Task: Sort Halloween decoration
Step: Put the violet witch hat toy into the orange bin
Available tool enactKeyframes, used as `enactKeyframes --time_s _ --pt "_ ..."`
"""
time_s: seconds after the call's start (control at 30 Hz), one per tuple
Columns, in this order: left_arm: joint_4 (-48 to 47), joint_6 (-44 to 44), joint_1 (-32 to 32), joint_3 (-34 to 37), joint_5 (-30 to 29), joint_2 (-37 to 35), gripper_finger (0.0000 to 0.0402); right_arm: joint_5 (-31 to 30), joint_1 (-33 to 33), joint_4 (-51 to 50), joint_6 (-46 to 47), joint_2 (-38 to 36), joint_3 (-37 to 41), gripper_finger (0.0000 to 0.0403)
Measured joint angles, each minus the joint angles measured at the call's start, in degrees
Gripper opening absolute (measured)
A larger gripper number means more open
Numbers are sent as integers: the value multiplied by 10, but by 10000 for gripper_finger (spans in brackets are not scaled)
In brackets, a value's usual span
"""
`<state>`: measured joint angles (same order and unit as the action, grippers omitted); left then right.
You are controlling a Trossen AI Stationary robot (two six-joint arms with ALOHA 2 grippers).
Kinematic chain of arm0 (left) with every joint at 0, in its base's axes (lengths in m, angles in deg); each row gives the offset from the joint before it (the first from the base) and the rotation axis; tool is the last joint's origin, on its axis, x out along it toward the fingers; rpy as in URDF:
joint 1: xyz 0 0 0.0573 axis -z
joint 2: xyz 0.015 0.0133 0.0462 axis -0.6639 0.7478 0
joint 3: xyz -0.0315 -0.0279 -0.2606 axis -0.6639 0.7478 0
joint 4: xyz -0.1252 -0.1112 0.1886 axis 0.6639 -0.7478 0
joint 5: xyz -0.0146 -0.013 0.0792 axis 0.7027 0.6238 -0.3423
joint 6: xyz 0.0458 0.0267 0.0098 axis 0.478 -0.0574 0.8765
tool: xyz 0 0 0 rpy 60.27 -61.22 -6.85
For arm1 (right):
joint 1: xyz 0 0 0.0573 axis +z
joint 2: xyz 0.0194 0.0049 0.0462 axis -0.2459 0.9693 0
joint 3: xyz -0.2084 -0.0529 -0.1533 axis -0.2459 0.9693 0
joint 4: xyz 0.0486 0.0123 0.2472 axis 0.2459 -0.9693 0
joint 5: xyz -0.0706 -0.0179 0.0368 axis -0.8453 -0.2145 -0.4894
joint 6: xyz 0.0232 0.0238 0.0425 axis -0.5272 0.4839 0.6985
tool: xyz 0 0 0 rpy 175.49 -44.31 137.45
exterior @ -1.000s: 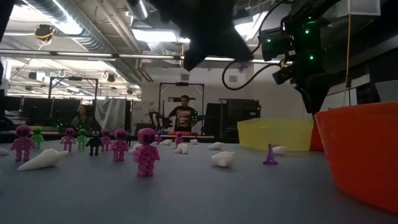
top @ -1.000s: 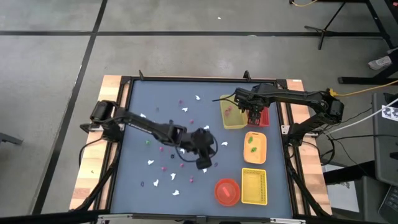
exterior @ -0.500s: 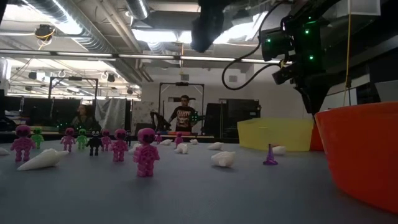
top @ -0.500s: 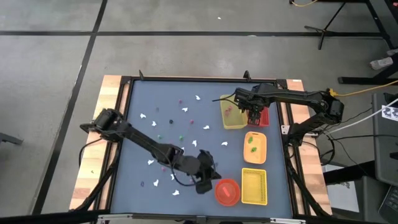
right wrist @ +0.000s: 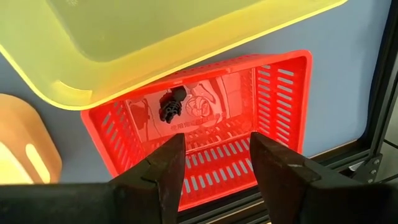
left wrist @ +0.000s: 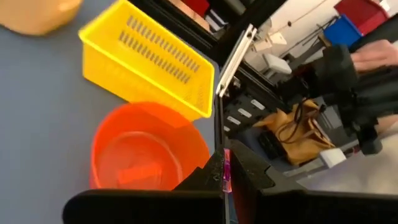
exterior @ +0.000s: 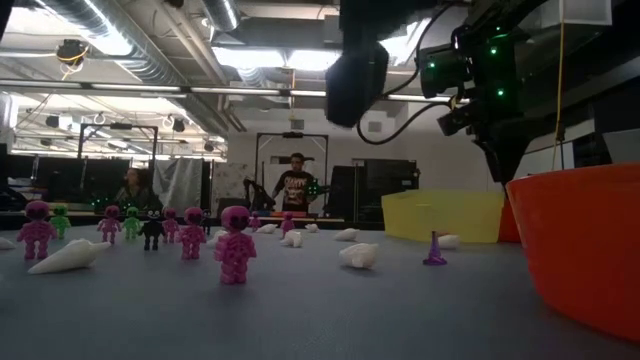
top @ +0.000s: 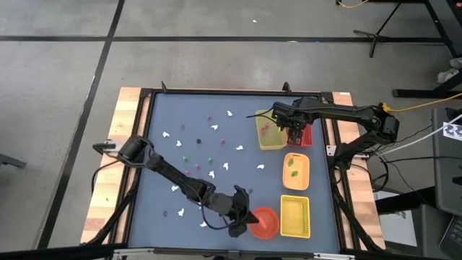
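While its fingers pinch a small pink piece (left wrist: pixel 227 176), the left gripper (top: pixel 242 222) hovers beside the round red bowl (top: pixel 268 230) at the lower middle of the overhead frame, apparently to drop it there. At upper right, the right gripper (right wrist: pixel 211 163) waits with fingers partly open over the red tray (right wrist: pixel 280 81), which holds 1 dark figure (right wrist: pixel 169 108). White, pink and green pieces (top: pixel 211 173) lie scattered across the table (top: pixel 180 108).

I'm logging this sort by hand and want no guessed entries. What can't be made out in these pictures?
- Left gripper: a pink sliver shows between its shut jaws; the fingers hide its shape.
- Round bowl: in the high view the left arm covers part of it; the low view cuts it at the edge.
- Dark piece in the red tray: its form is unclear.
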<state>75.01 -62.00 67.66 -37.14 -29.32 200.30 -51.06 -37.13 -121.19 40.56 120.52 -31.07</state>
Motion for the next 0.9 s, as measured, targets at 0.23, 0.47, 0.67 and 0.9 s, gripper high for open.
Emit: enactKeyframes --time_s 0.23,0.47,0.67,0.9 --pt "29 0 3 0 8 38 0 0 0 3 0 0 0 179" --pt "30 3 3 0 1 41 0 0 0 8 0 0 0 179" --pt "26 19 2 0 -19 41 0 0 0 8 0 0 0 179" --pt "24 36 2 0 -31 41 7 0 0 8 0 0 0 179"
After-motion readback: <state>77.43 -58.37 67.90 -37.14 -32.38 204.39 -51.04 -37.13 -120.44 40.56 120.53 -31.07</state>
